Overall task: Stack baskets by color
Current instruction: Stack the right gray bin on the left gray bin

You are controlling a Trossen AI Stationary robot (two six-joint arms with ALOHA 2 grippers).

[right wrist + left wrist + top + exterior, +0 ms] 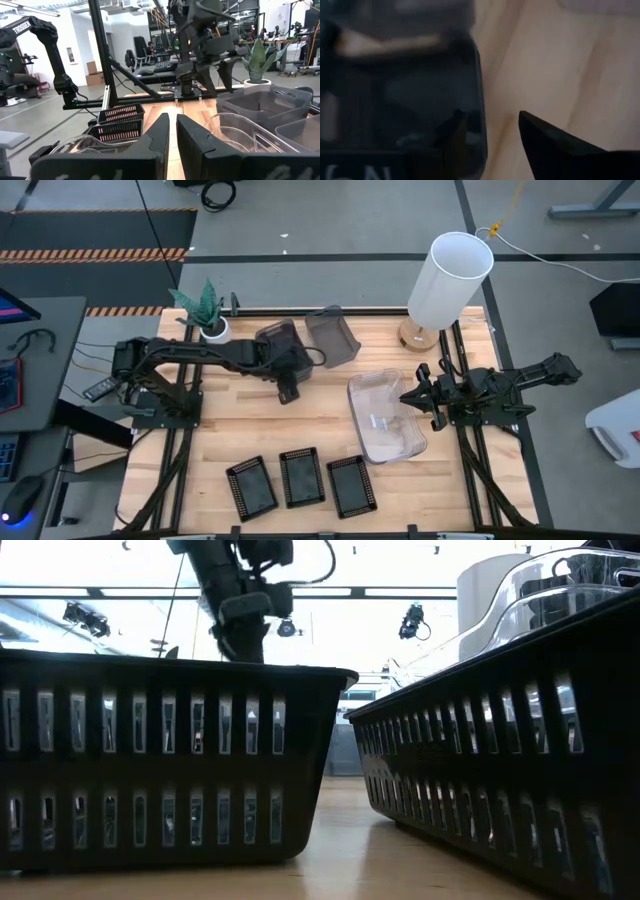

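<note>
Two smoky-grey baskets stand at the far middle of the table: a darker one [278,342] and a paler one [332,335], both resting on their bottoms. My left gripper [288,392] is at the darker basket's near end. In the left wrist view it [489,115] is open, with nothing between its fingers. The clear baskets [385,415] lie nested right of centre. Three black mesh baskets [301,477] sit in a row near the front edge. My right gripper [172,132] waits at the right, beside the clear baskets, with only a narrow slit between its fingers and nothing in it. My left gripper is open by the darker grey basket's wall [480,125] at a corner, coming down at a slant from the near side. One finger [454,131] shows dark against the smoky plastic and the other [545,145] is over bare wood, clear of the wall. Whether the first finger touches the wall, I cannot tell.
A tall white cylinder [450,278] on a wooden foot stands at the far right. A small potted plant [207,310] stands at the far left. Bare wood lies between the grey baskets and the black row. The low view is filled by two black mesh baskets [160,760].
</note>
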